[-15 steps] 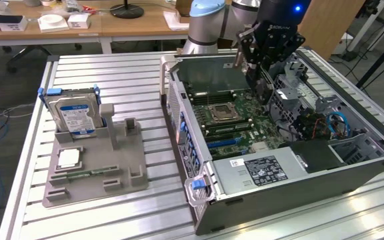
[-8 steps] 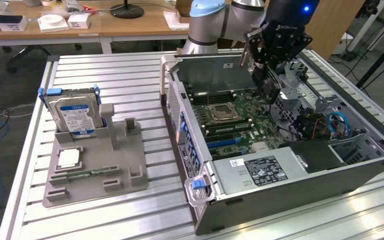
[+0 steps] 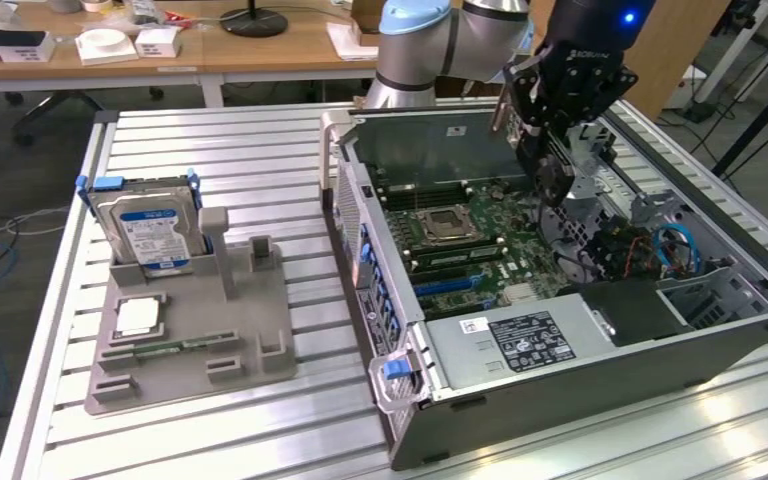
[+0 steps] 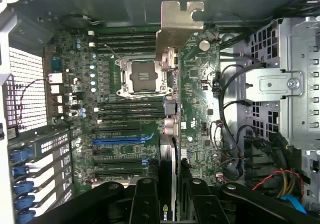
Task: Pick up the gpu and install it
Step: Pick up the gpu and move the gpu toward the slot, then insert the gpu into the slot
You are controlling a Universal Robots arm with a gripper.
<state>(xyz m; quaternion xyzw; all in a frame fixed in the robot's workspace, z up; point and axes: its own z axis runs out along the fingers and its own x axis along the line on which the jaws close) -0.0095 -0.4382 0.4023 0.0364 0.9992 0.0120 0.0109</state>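
Between my two fingers point(image 4: 145, 204) sits the gpu point(image 4: 169, 151), standing on its thin edge. My claw point(image 4: 171, 196) is squeezed tight on it. Its silver end plate point(image 4: 177, 28) points away from me. I hold it over the green board point(image 4: 125, 114) inside the open computer box point(image 3: 558, 430) on the table point(image 3: 197, 440).

Count: 1 gpu point(image 4: 177, 28), 1 HDD point(image 3: 152, 232), 1 RAM stick point(image 3: 171, 348), 1 PC case point(image 3: 584, 405), 1 gray tray point(image 3: 257, 322).
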